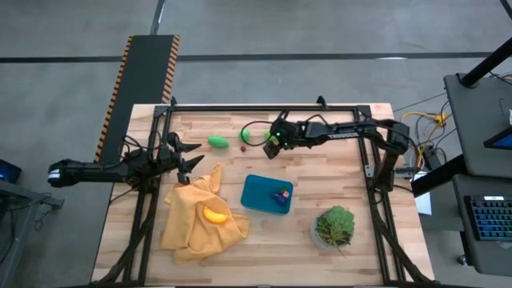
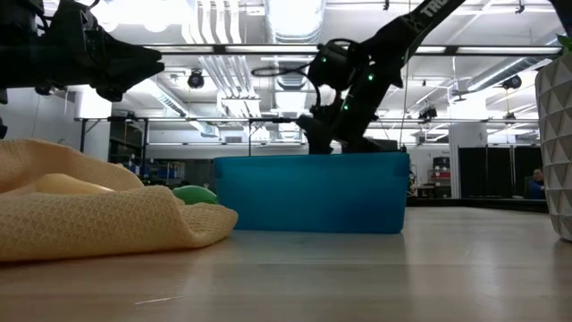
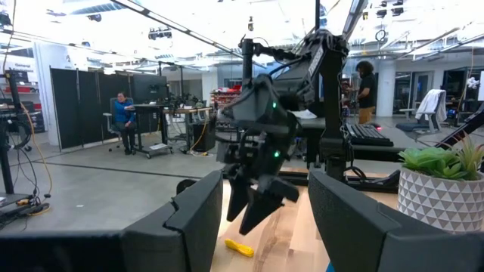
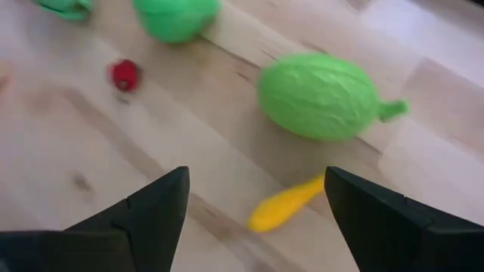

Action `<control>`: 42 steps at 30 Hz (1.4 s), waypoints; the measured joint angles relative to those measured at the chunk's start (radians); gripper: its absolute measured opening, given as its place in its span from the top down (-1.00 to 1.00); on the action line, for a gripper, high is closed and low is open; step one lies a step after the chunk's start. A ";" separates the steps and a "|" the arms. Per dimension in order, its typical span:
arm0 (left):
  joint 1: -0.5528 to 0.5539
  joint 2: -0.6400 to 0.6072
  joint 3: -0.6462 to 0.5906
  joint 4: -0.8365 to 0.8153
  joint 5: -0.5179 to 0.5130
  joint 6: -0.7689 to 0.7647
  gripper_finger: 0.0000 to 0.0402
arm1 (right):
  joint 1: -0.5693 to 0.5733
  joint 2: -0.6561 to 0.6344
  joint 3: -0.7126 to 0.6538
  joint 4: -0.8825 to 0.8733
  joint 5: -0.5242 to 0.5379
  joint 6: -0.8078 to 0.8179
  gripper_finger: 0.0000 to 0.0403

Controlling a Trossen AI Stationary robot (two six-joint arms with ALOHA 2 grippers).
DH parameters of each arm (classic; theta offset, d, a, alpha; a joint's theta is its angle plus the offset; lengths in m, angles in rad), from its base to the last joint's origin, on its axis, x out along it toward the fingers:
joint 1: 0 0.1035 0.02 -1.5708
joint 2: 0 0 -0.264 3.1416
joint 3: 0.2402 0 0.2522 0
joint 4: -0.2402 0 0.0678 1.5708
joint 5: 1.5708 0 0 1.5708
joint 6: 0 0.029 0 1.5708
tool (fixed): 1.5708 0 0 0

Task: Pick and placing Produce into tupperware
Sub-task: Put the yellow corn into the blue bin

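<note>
Produce: I keep my right gripper (image 4: 255,208) open, centring its spread fingers over the small yellow-orange piece (image 4: 286,204) beside the wrinkled green melon-shaped piece (image 4: 318,95).

Right pincer (image 4: 255,208) open above bare counter (image 1: 336,172); yellow piece (image 4: 286,204) lies between its fingers, green round fruit (image 4: 318,95) just beyond. Tupperware (image 1: 266,193) mostly unfilled inside. Cloth (image 1: 196,216) and potted plant (image 1: 334,225) flank it.

Teal tupperware (image 1: 262,192) mid-table, small produce (image 1: 281,194) inside; green produce (image 1: 218,142) beyond.
</note>
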 joint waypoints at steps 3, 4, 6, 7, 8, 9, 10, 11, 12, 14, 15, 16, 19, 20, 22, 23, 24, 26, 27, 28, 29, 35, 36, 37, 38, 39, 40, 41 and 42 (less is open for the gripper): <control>0.000 0.000 0.000 0.000 0.000 0.000 0.09 | 0.002 0.014 -0.001 -0.028 0.033 0.036 -0.48; 0.000 0.000 0.000 0.000 0.000 0.000 0.09 | 0.004 0.017 -0.001 -0.032 0.041 0.046 -0.48; 0.000 0.000 0.000 0.000 0.000 0.000 0.09 | 0.007 0.030 -0.001 -0.035 0.056 0.066 -0.48; 0.000 0.000 0.000 0.000 0.000 0.000 0.09 | 0.008 0.038 -0.001 -0.032 0.061 0.076 -0.48; 0.000 0.000 0.000 0.000 0.000 0.000 0.09 | 0.009 0.048 -0.001 -0.033 0.062 0.084 -0.48; 0.000 0.000 0.000 0.000 0.000 0.000 0.09 | 0.009 0.056 -0.001 -0.034 0.061 0.092 -0.48; 0.000 0.000 0.000 0.000 0.000 0.000 0.09 | 0.010 0.066 -0.001 -0.033 0.062 0.099 -0.47; 0.000 0.000 0.000 -0.001 0.000 0.000 0.09 | 0.012 0.078 -0.001 -0.031 0.062 0.104 -0.47; 0.000 0.000 0.000 0.000 0.000 0.000 0.09 | 0.012 0.087 -0.001 -0.031 0.062 0.105 -0.47; 0.000 0.000 0.000 0.000 0.000 0.000 0.09 | 0.013 0.107 -0.001 -0.030 0.062 0.105 -0.47; 0.000 0.000 0.000 0.000 0.000 0.000 0.09 | 0.014 0.116 -0.001 -0.028 0.062 0.108 -0.47; 0.000 0.000 0.000 0.000 0.000 0.000 0.09 | 0.013 0.125 -0.001 -0.030 0.062 0.111 -0.47; 0.000 0.000 0.000 -0.001 0.000 0.000 0.09 | 0.013 0.145 0.003 -0.028 0.073 0.123 -0.47; 0.000 0.000 0.000 0.000 0.000 0.000 0.09 | 0.013 0.148 0.003 -0.028 0.074 0.123 -0.47; 0.000 0.000 0.000 0.000 0.000 0.000 0.09 | 0.014 0.156 0.005 -0.028 0.080 0.123 -0.47; 0.000 0.000 0.000 -0.001 0.000 0.000 0.09 | 0.014 0.157 0.004 -0.028 0.080 0.123 -0.47; 0.000 0.000 0.000 0.000 0.000 0.000 0.09 | 0.013 0.157 0.004 -0.028 0.079 0.123 -0.47; 0.000 0.000 0.000 0.000 0.000 0.000 0.09 | 0.013 0.154 0.004 -0.028 0.082 0.123 -0.46; 0.000 0.000 0.000 -0.001 0.000 0.000 0.09 | 0.013 0.153 0.003 -0.027 0.087 0.123 -0.45; 0.000 0.000 0.000 0.000 0.000 0.000 0.09 | 0.014 0.152 0.003 -0.028 0.090 0.123 -0.42; 0.000 0.000 0.000 0.000 0.000 0.000 0.09 | 0.014 0.150 0.002 -0.028 0.090 0.123 -0.40; 0.000 0.000 0.000 0.000 0.000 0.000 0.09 | 0.013 0.150 0.001 -0.034 0.092 0.123 -0.15; 0.000 0.000 0.000 -0.001 0.000 0.000 0.09 | 0.013 0.149 0.001 -0.035 0.092 0.123 -0.10; 0.000 0.000 0.000 0.000 0.000 0.000 0.09 | 0.014 0.149 0.001 -0.035 0.094 0.123 -0.06; 0.000 0.000 0.000 0.000 0.000 0.000 0.09 | 0.014 0.150 0.000 -0.035 0.095 0.123 -0.02; 0.000 0.000 0.000 0.000 0.000 0.000 0.09 | 0.013 0.149 0.000 -0.035 0.095 0.122 0.01; 0.000 0.000 0.000 -0.001 0.000 0.000 0.09 | 0.013 0.150 0.000 -0.036 0.095 0.122 0.05; 0.000 0.000 0.000 0.000 0.000 0.000 0.09 | 0.013 0.150 0.000 -0.038 0.095 0.122 0.08; 0.000 0.000 0.000 0.000 0.000 0.000 0.09 | 0.013 0.150 0.000 -0.040 0.094 0.122 0.11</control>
